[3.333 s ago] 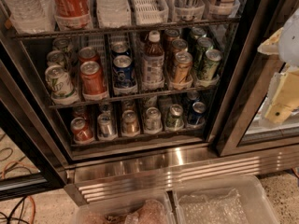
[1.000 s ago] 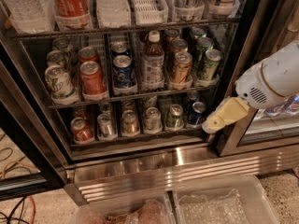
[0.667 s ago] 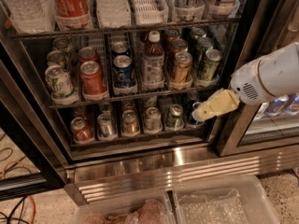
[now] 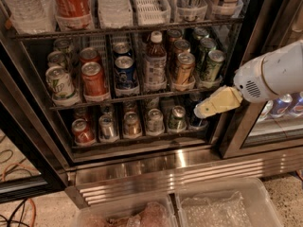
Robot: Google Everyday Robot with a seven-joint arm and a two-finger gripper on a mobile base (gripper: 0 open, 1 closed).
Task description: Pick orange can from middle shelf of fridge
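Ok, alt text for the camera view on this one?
The gripper hangs at the right side of the fridge, level with the lower rack, not touching the orange can, which stands up and to its left on the middle shelf beside a bottle and green cans.

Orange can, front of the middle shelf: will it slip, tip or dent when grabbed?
The amber-orange metal drink can looks smooth and shiny, so it is probably slippery. It stands upright in a white plastic lane holder, which should resist tipping. The cream tool hangs below it, to the right.
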